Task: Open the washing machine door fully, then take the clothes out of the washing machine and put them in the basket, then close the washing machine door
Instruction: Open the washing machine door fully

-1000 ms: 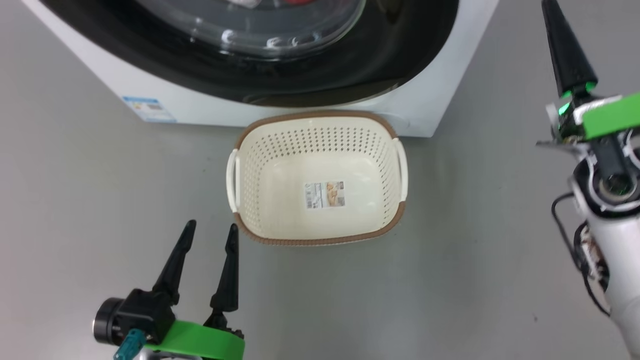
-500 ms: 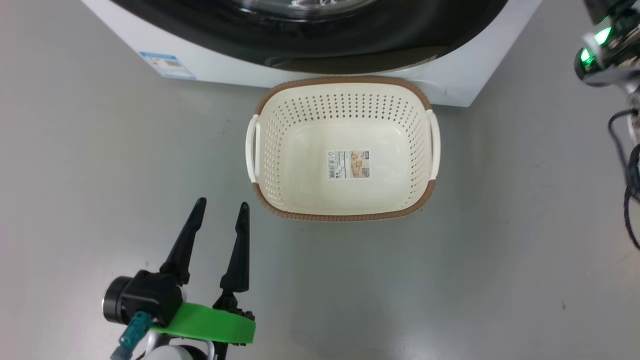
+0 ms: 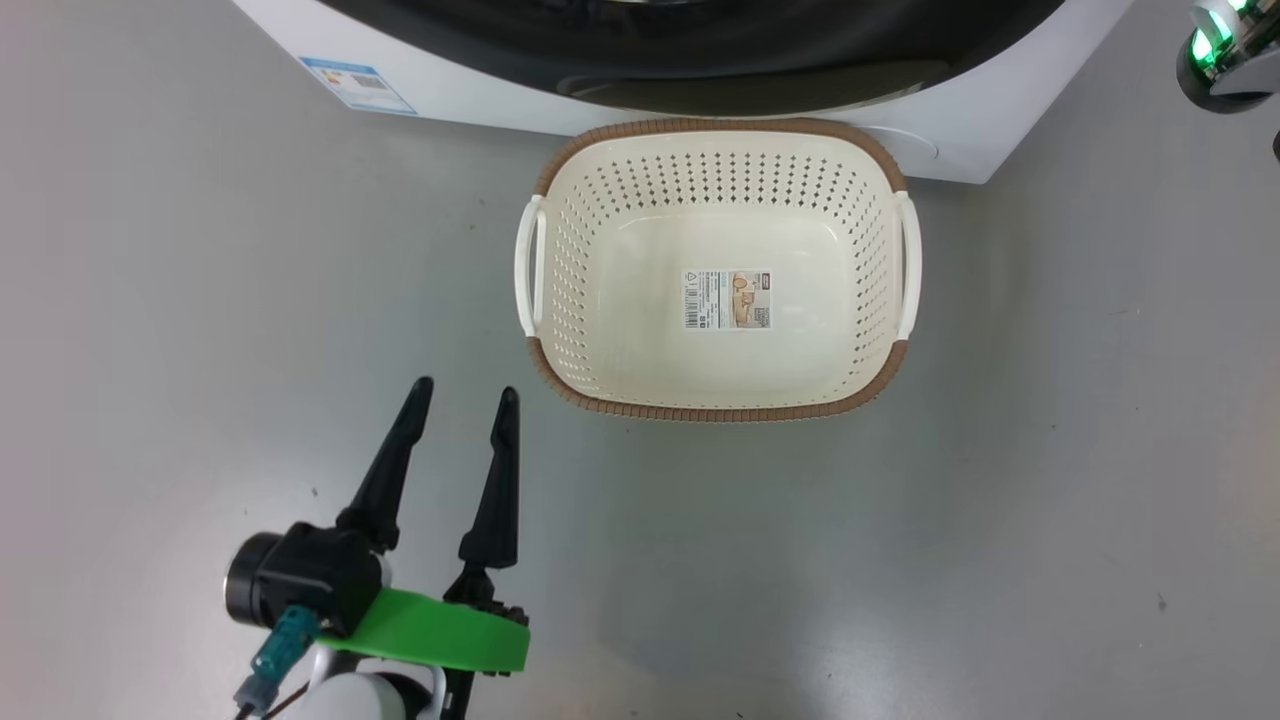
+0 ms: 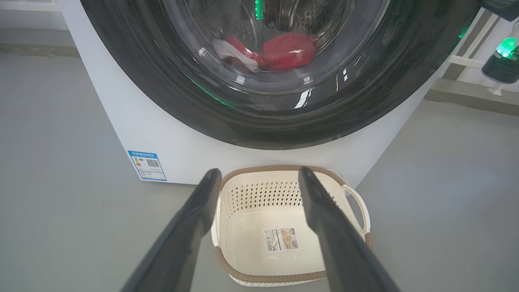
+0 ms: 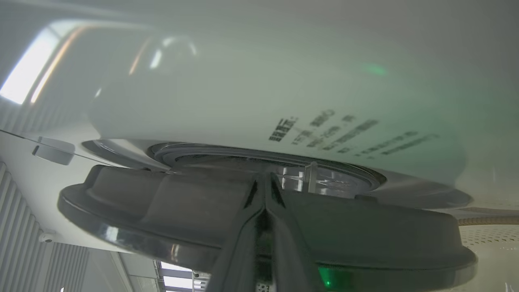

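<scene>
The left claw (image 3: 465, 387) hangs spread wide beside the basket (image 3: 720, 412). The right claw (image 5: 264, 178), fingers pressed together, points at the washing machine door (image 5: 142, 198).

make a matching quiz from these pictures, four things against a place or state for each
Things
1. basket
2. clothes
3. left gripper
4. right gripper

Places or states
a. shut, fingers pressed together
b. on the floor, no garments inside
c. open, holding nothing
d. behind the door glass

Pairs: 1-b, 2-d, 3-c, 4-a
</scene>
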